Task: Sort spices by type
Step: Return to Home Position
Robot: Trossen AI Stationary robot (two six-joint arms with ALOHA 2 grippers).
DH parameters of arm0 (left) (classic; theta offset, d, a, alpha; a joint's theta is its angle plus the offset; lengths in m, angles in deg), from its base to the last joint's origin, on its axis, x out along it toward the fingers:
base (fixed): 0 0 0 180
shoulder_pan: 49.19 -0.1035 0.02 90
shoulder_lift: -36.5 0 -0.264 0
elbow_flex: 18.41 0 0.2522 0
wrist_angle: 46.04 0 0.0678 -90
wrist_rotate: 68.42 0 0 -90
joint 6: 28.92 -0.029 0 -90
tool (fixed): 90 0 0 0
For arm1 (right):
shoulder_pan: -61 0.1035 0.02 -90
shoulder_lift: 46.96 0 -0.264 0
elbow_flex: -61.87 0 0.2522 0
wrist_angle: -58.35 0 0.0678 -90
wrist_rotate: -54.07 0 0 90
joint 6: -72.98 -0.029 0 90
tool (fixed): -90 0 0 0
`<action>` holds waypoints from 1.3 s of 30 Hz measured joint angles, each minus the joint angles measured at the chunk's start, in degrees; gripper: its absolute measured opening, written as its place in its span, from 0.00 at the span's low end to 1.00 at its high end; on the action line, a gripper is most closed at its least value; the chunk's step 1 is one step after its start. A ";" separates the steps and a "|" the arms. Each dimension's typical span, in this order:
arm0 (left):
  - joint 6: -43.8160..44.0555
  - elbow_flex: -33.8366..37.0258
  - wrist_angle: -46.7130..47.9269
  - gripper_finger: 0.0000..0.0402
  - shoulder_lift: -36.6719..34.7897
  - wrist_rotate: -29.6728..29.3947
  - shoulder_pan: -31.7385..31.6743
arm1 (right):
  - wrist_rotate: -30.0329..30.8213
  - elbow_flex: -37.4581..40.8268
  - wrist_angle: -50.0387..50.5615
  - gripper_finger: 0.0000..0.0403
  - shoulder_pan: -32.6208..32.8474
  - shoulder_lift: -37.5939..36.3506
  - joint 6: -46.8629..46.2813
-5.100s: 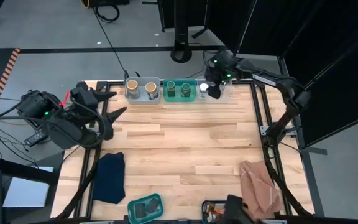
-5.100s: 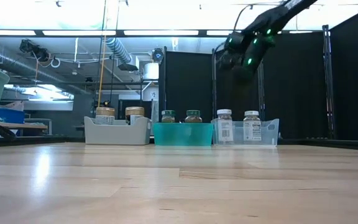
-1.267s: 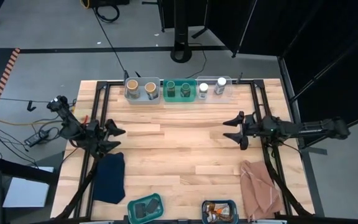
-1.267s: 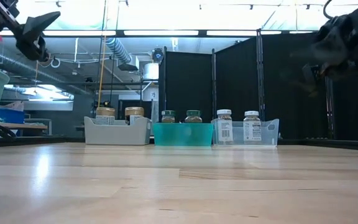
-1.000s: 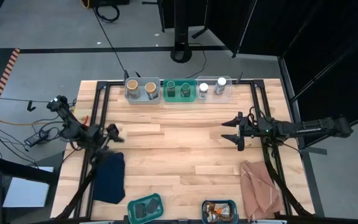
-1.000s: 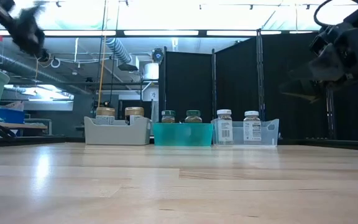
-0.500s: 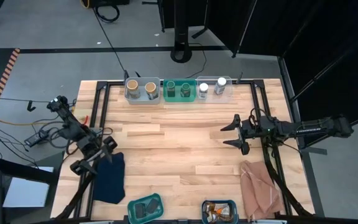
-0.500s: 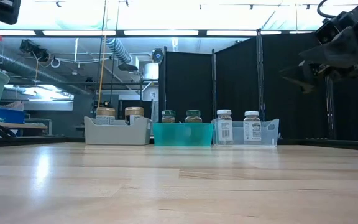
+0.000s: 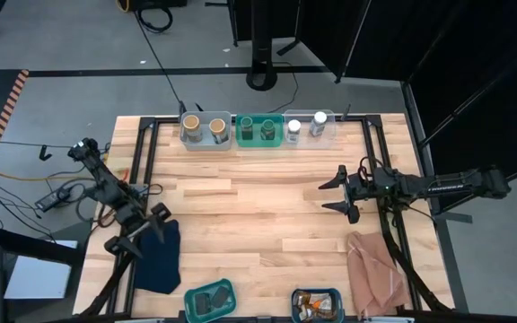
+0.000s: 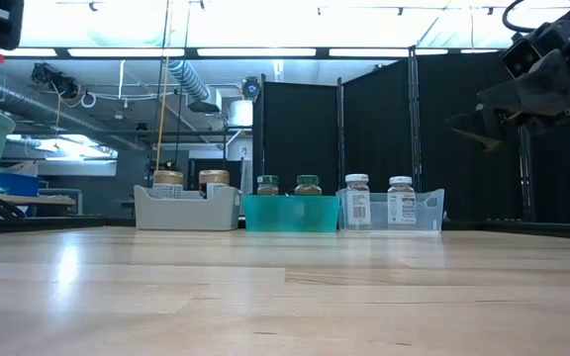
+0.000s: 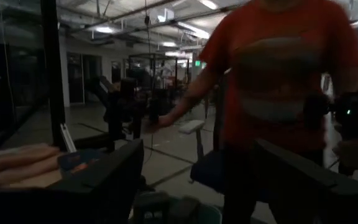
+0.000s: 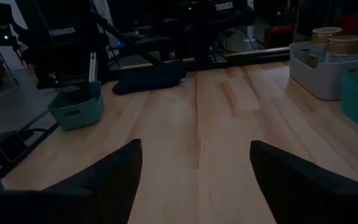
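Note:
The spices stand sorted in bins. At the far edge, tan-topped jars (image 9: 203,130) are in a grey bin, green-topped jars (image 9: 258,129) in a teal bin, and white-topped jars (image 9: 306,124) in a clear bin. At the near edge, dark boxes lie in a small teal bin (image 9: 209,301) and brown packets in another bin (image 9: 317,303). My left gripper (image 9: 137,231) hangs open above the table's left side, over the far corner of a dark blue cloth (image 9: 158,260). My right gripper (image 9: 333,196) is open above the table's right side, pointing left. Both hold nothing.
A pinkish-brown cloth (image 9: 375,269) lies at the near right. The middle of the wooden table (image 9: 258,215) is bare. In the left wrist view a person in an orange shirt (image 11: 284,68) stands beyond the table's near edge.
My left gripper has swung toward the table's near edge and turned, from pointing toward the right edge to slanting toward the near edge, over the blue cloth's corner. My right gripper has turned and moved from over the clear bin to above the table's right side. Both have stayed open.

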 joint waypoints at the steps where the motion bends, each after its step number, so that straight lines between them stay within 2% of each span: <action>1: 0.02 0.00 0.71 0.75 0.00 -0.03 0.00 | -0.01 0.00 0.02 0.75 0.00 0.00 -0.02; 6: 3.26 0.00 1.94 0.75 0.23 -0.14 0.00 | -0.02 0.00 -0.06 0.75 0.00 0.00 -0.02; 39: 2.86 0.02 1.41 0.75 0.22 -0.20 0.00 | -0.02 0.00 -0.20 0.75 0.00 0.00 -0.04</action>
